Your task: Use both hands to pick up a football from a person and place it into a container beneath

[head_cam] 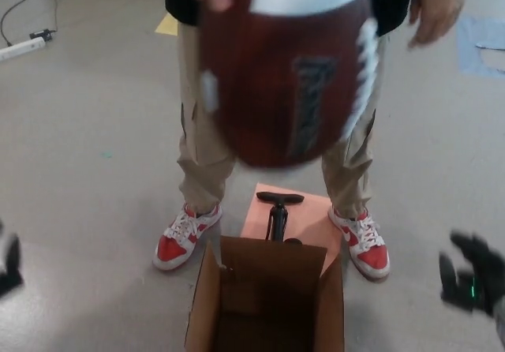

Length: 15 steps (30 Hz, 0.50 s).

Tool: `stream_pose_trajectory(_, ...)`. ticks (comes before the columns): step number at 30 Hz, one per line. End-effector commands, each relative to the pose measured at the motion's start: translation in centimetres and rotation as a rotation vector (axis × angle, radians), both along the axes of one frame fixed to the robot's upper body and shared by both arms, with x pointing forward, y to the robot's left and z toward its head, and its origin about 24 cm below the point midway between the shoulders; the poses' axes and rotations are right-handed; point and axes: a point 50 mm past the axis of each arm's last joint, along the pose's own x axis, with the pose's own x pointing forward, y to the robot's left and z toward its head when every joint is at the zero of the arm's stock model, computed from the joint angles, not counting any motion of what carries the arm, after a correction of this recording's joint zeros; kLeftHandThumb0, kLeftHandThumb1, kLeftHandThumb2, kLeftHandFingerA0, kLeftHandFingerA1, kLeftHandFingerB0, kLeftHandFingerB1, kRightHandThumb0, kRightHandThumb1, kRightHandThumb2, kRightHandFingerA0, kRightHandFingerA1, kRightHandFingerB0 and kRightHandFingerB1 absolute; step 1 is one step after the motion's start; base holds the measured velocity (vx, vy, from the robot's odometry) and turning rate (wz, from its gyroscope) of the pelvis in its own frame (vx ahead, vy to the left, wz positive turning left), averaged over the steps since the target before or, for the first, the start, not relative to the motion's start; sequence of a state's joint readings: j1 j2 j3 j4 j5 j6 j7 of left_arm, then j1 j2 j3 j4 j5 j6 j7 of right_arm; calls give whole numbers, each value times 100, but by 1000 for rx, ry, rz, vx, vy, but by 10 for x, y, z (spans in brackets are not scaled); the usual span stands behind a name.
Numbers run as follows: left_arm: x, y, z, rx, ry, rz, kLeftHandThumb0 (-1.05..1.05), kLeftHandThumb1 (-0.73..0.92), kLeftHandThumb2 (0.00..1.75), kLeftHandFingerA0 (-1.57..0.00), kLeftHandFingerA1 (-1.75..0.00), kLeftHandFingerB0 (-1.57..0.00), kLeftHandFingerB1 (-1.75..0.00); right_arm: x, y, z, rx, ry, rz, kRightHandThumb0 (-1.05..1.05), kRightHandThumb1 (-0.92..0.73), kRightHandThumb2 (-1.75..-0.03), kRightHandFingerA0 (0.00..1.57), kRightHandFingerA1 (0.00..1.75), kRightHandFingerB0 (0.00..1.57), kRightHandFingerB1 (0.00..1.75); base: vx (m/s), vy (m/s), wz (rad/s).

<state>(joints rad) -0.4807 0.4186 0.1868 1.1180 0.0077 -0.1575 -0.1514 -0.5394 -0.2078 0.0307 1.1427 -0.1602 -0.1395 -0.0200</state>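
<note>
A: Entry, right hand?
B: Low at the right edge, black fingers spread apart, holding nothing.
A: Left hand?
B: Only a sliver at the left edge; finger pose unreadable.

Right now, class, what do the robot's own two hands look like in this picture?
Only the right hand shows clearly: black, with thick, blocky fingers and a small green light on it. The left hand is just a dark sliver at the picture's edge, too cropped to describe.

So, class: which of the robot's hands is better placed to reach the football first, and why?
Probably the right hand: it shows more clearly, at the right edge, with fingers apart. The left hand barely shows at the edge. Both are low beside the cardboard box, far below the football.
</note>
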Motion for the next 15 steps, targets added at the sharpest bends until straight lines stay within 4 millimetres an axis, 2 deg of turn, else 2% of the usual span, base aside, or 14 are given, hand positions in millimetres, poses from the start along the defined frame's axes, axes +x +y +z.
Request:
stream_pose_trajectory(1,5,15,21,-43,-109,1,-82,80,111,0,-16,0,-17,10,-10,17,-36,-110,-7,-81,-82,-112,8,32,7,19,85,0,1)
stream_pose_trajectory(2,5,15,21,-46,-110,1,-84,80,110,-1,-15,-2,-16,11,-10,18,-32,-115,-11,-71,-76,-112,3,39,2,26,86,-1,1)
stream_pose_trajectory(4,4,16,21,-45,-110,-1,-86,81,110,-2,-14,-3,-15,11,-10,18,-25,-127,-18,-71,-76,-112,3,40,2,26,84,-3,1)
stream_pose_trajectory(5,4,16,21,-46,-112,-4,-83,80,111,0,-15,0,-16,11,-10,19,-25,-131,-17,-82,-82,-112,8,37,7,19,84,-4,3)
stream_pose_trajectory(6,5,16,21,-47,-114,-5,-83,80,111,0,-15,0,-16,11,-10,19,-25,-132,-17,-82,-82,-112,8,37,7,19,83,-5,2)
stream_pose_trajectory(7,5,16,22,-51,-116,-6,-83,80,111,0,-15,0,-16,11,-10,20,-21,-143,-15,-71,-77,-113,3,40,2,25,83,-5,2)
stream_pose_trajectory(10,5,16,22,-50,-117,-7,-89,82,112,-4,-13,-4,-13,12,-10,22,5,-171,-25,-70,-76,-112,3,38,2,26,27,-2,0)
stream_pose_trajectory(11,5,16,22,-53,-118,-10,-86,82,112,-1,-14,-1,-13,12,-10,23,14,-179,-30,-77,-92,-72,11,26,5,19,0,0,0)
stream_pose_trajectory(15,5,16,23,-63,-122,-17,-86,82,113,0,-13,0,-13,16,-9,31,132,-275,-88,-76,-92,-76,19,33,3,19,0,0,0)
